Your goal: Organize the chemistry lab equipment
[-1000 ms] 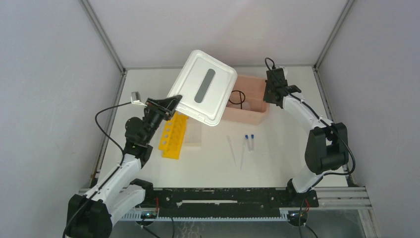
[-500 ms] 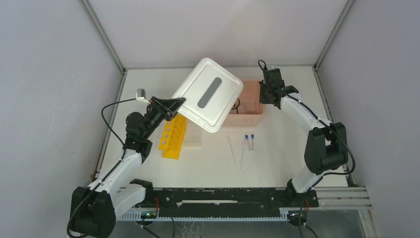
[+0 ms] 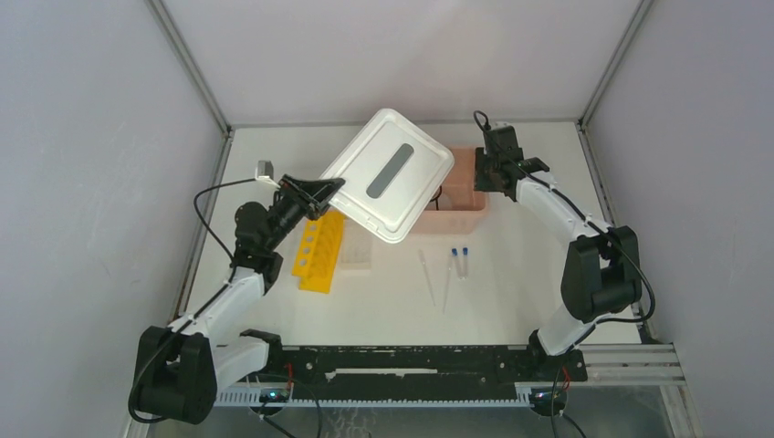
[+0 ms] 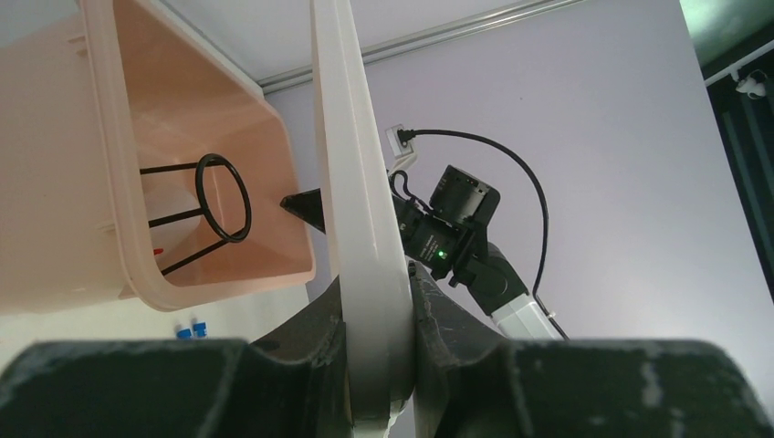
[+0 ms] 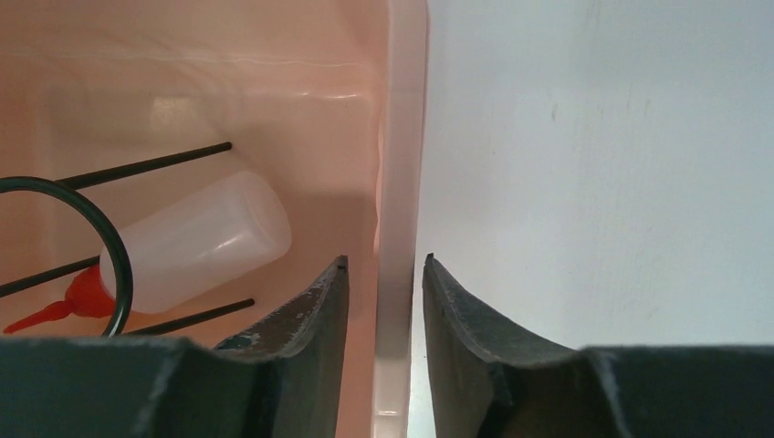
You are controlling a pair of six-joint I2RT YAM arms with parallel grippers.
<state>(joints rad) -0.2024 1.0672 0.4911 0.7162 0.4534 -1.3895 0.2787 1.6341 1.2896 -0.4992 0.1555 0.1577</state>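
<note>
My left gripper (image 3: 321, 189) (image 4: 376, 285) is shut on the edge of the white lid (image 3: 392, 173) (image 4: 354, 173) and holds it tilted in the air over the pink tub's left part. My right gripper (image 3: 490, 173) (image 5: 383, 263) straddles the right wall of the pink tub (image 3: 456, 216) (image 5: 402, 137). The red-nozzled squeeze bottle (image 5: 196, 239) lies inside the tub. The yellow tube rack (image 3: 319, 253) and the clear grid rack (image 3: 358, 255) sit below the lid. Two blue-capped tubes (image 3: 459, 261) and two droppers (image 3: 427, 276) lie on the table.
A black wire ring stand (image 3: 441, 179) (image 5: 64, 193) lies in the tub beside the bottle. The tub also shows in the left wrist view (image 4: 55, 182). Grey walls close in the white table on three sides.
My left arm has moved the lid slightly right over the tub. My right gripper and the tub have shifted slightly left.
</note>
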